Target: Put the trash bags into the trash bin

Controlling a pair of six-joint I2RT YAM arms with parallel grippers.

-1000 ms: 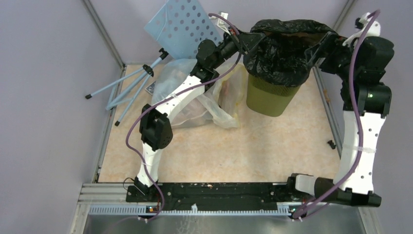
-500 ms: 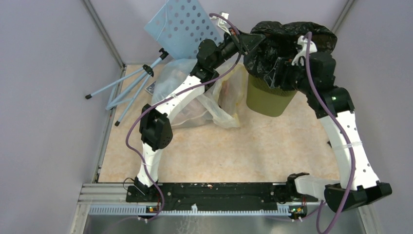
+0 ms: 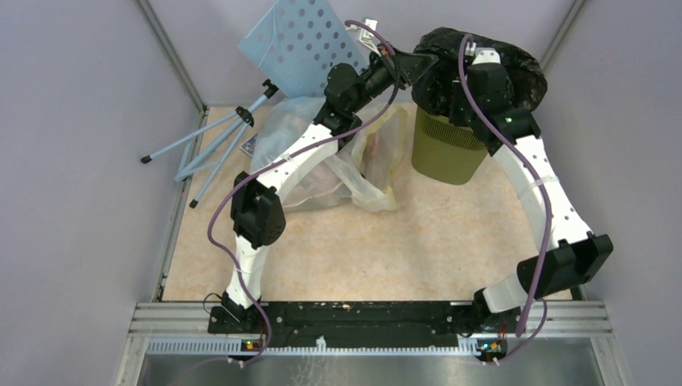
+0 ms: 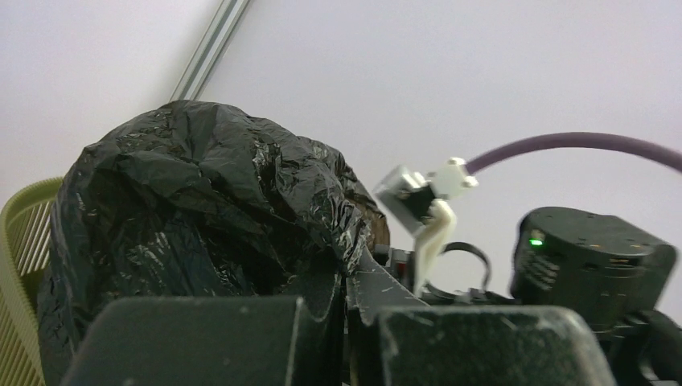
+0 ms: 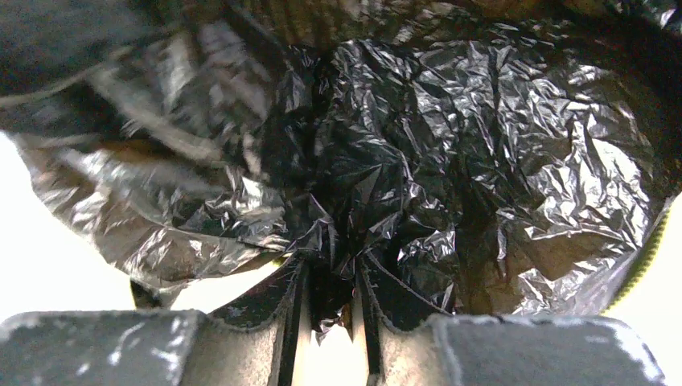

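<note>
The glossy black trash bag (image 3: pixel 527 80) is draped over the mouth of the olive-green mesh trash bin (image 3: pixel 446 153) at the back of the table. My left gripper (image 3: pixel 418 64) is shut on the bag's left edge; in the left wrist view a fold of film (image 4: pixel 201 209) is pinched between the jaws (image 4: pixel 354 277), with the bin's wall (image 4: pixel 24 233) at the left. My right gripper (image 3: pixel 465 100) reaches over the bin from above. Its jaws (image 5: pixel 331 281) are closed on a bunched pleat of the bag (image 5: pixel 482 145).
A large clear-yellowish plastic bag (image 3: pixel 330 169) lies left of the bin under my left arm. A pale blue perforated board (image 3: pixel 301 40) leans at the back, with a blue tripod (image 3: pixel 217 141) at the left. Metal frame rails (image 3: pixel 547 201) border the table.
My right arm has swung from the bin's right side to over its top, and its jaws closed on the bag. The bag's skirt now hangs less far down the bin. The left arm stayed put.
</note>
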